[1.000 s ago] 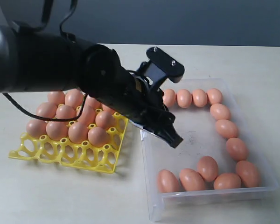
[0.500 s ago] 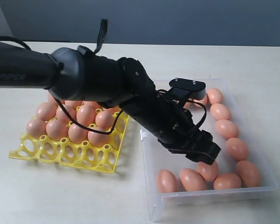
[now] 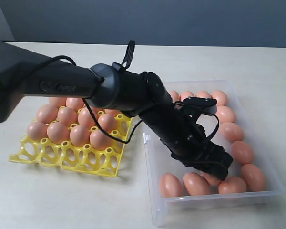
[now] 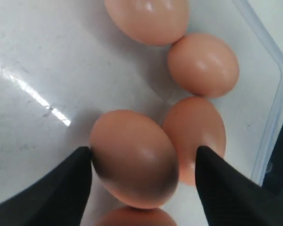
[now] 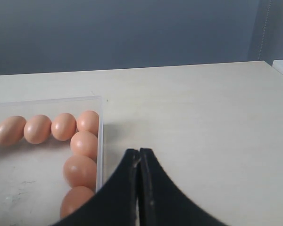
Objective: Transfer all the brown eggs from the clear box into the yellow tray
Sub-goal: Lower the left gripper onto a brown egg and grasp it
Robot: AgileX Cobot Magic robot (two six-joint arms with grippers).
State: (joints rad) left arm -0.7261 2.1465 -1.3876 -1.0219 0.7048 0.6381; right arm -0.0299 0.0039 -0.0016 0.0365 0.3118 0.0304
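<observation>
Now that the black left gripper [image 3: 213, 168] has dropped into the shallow transparent plastic box [image 3: 155, 210] with jaws spread wide, one smooth orange-brown egg [image 4: 132, 157] lies between them, not yet gripped; closing looks next.

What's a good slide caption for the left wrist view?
Open left gripper straddles one brown egg on the floor of the clear box, with other eggs close alongside.

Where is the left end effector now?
In the exterior view the left end effector sits low in the clear box on the right, near its front wall; the left wrist view shows it open, straddling one brown egg.
</observation>
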